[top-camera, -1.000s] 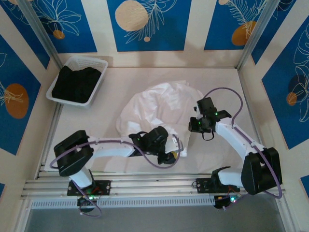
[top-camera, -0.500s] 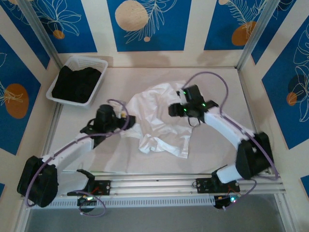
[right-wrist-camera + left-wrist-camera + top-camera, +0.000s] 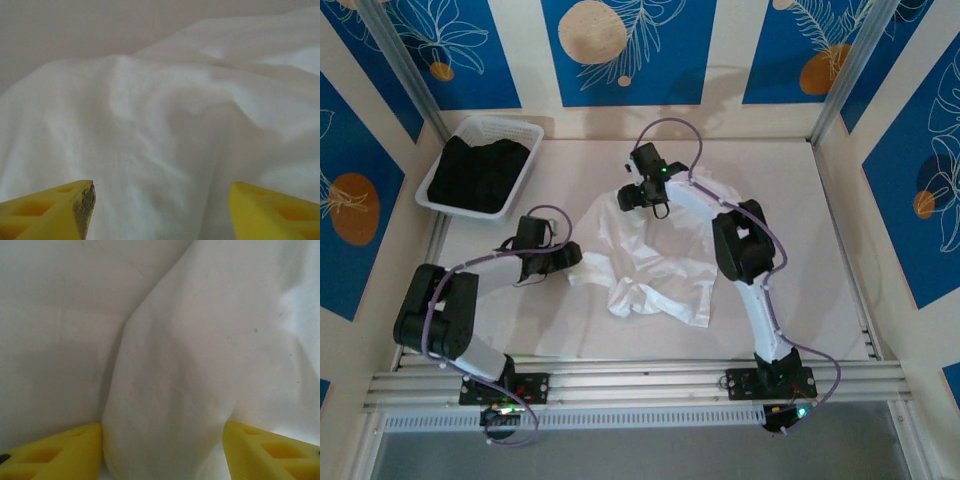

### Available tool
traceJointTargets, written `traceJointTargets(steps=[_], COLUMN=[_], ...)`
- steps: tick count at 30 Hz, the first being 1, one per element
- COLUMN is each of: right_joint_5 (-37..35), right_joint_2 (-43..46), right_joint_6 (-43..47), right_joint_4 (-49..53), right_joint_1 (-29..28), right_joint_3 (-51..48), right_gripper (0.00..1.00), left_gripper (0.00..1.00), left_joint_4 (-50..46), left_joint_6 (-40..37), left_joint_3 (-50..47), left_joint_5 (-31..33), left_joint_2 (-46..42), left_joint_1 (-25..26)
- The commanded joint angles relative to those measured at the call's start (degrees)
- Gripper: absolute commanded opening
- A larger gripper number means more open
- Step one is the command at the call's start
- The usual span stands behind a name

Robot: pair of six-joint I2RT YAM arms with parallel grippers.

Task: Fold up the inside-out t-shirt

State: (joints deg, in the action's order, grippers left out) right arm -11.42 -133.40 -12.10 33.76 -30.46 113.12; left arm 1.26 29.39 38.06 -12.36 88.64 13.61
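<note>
The white t-shirt [image 3: 655, 255] lies crumpled in the middle of the table, bunched toward its near edge. My left gripper [image 3: 574, 259] sits low at the shirt's left edge. In the left wrist view its yellow fingers [image 3: 50, 452] stand wide apart, open, with a fold of the shirt [image 3: 200, 365] between them. My right gripper [image 3: 624, 198] reaches over to the shirt's far edge. It is open too, with its fingers [image 3: 277, 210] spread above rumpled cloth [image 3: 160, 125].
A white plastic basket [image 3: 532, 131] holding a black garment [image 3: 477, 172] stands at the back left. Bare table [image 3: 800, 220] lies to the right of the shirt and in front of it. Blue patterned walls enclose the table.
The left arm swung from the near middle out to the shirt's left edge. The right arm stretched from the shirt's right side across to its far edge. The shirt became more bunched.
</note>
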Motion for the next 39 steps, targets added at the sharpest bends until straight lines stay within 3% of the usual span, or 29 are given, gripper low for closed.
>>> traceJointTargets(steps=[1, 3, 6, 11, 14, 20, 25, 29, 32, 35, 39], right_joint_5=[-1.44, -2.01, -1.43, 3.97, 5.21, 5.36, 7.52, 5.1, 2.94, 2.04, 0.1], right_joint_2=[-5.57, -9.03, -11.36, -10.54, -5.36, 12.88, 38.53, 54.26, 58.66, 58.74, 59.58], right_joint_6=[1.57, 1.65, 2.16, 3.21, 3.95, 5.51, 1.8, -1.99, -5.04, -6.08, -5.62], right_joint_4=[9.9, 12.59, 13.61, 12.49, 9.34, 2.95, -14.72, -23.97, -24.05, -19.53, -16.96], right_joint_1=[-0.04, -0.05, 0.29, 1.64, 2.57, 4.38, 7.17, 7.72, 7.49, 7.31, 5.13], right_joint_3=[8.12, 12.83, 16.41, 18.21, 16.23, 7.99, -21.16, -45.86, -58.57, -63.44, -65.18], right_gripper=[0.7, 0.66, 0.52, 0.08, 0.0, 0.0, 0.01, 0.07, 0.22, 0.37, 0.45], left_gripper=[0.57, 0.49, 0.33, 0.0, 0.0, 0.0, 0.0, 0.0, 0.0, 0.13, 0.28], left_joint_4=[3.0, 4.32, 5.71, 8.15, 9.2, 2.77, 4.43, 13.5, 11.87, 5.75, 0.89], left_joint_6=[1.12, 1.47, 1.72, 2.82, 3.38, -2.54, -8.83, -10.69, -14.02, -16.81, -16.59], left_joint_3=[1.14, 1.14, 1.12, 2.01, 3.42, 14.45, 18.75, 9.51, 1.38, -4.79, -8.46], left_joint_5=[-4.44, -5.84, -6.43, -8.22, -8.43, -5.29, -6.56, -11.51, -13.11, -11.54, -9.36], left_joint_2=[2.87, 4.68, 6.32, 6.9, 4.35, -7.35, -20.42, -26.69, -27.58, -26.33, -24.88], left_joint_1=[-0.15, -0.11, -0.1, -0.15, -0.2, -0.21, 1.52, 9.02, 15.64, 20.94, 26.05])
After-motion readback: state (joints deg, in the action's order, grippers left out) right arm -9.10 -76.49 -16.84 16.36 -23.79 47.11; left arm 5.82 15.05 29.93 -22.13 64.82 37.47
